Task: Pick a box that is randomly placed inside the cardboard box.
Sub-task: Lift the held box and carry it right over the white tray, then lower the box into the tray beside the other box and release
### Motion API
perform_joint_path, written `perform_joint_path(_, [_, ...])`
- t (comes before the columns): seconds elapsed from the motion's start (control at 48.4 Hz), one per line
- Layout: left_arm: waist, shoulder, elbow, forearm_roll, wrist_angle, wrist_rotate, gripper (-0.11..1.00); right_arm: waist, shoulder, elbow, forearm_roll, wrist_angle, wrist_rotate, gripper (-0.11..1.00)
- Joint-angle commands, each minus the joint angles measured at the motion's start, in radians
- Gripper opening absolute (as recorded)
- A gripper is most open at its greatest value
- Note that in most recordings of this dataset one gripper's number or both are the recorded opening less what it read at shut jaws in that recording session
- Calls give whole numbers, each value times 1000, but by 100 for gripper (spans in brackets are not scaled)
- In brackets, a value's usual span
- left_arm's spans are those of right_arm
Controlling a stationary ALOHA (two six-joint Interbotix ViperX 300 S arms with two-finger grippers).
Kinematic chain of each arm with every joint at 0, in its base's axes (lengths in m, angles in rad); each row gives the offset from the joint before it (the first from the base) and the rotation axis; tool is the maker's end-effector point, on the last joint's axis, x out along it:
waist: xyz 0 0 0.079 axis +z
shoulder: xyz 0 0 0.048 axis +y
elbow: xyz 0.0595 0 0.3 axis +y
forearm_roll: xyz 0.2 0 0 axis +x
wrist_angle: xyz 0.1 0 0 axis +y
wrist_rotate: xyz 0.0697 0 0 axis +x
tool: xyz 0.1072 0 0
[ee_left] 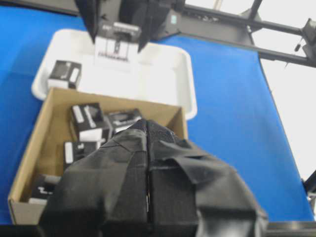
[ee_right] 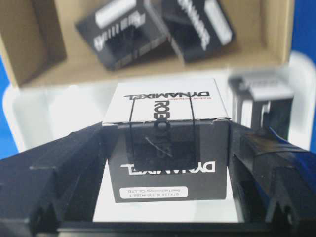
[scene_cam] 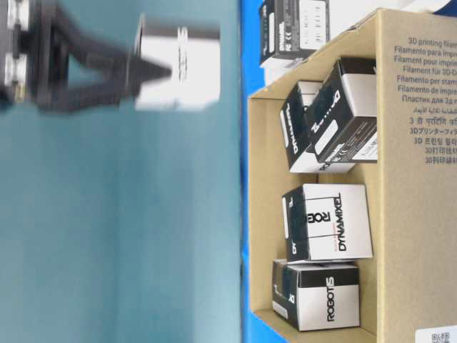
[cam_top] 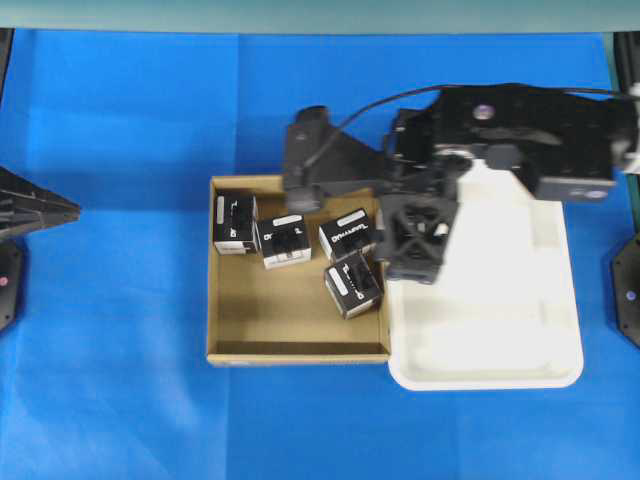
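My right gripper (ee_right: pixel 168 132) is shut on a black box (ee_right: pixel 167 101) with a white lettered top, one finger pressed on each side. It hangs over the left part of the white tray (ee_right: pixel 44 118), just past the cardboard box (cam_top: pixel 300 330) wall. In the overhead view the right gripper (cam_top: pixel 415 238) hides the held box. Several more black boxes (cam_top: pixel 283 242) lie in the far half of the cardboard box. My left gripper (ee_left: pixel 148 136) is shut and empty, back at the far left (cam_top: pixel 62 207).
The white tray (cam_top: pixel 500 340) butts against the cardboard box's right wall on the blue cloth (cam_top: pixel 120 400). One black box (ee_left: pixel 64 74) lies in the tray's far corner. The right arm (cam_top: pixel 520 130) spans the tray's far end.
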Motion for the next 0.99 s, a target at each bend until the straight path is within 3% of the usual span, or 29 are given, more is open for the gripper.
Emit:
perform_joint_path(0.0, [0,11,-26,3,-5,0,-7,-14,-51,49,0,-5,-2,77])
perform_joint_path(0.351, [2,17,-25,3,-9,9,-7,-124,-218,318,-8,-67,-41,77])
perform_joint_path(0.495, [2,17,-25,3,-9,8,-7,-176,-261,405,-28,-137,-118,77])
perform_joint_path(0.702, [8,17,-26,3,-9,8,-7,-212,-256,514,-29,-282,-284,77])
perform_joint_path(0.826, [12,9,-31,3,-11,6,-7,-227,-238,554,-31,-373,-328,77])
perform_joint_path(0.97, [12,12,-29,3,-9,5,-7,-261,-202,595,-31,-448,-330,77])
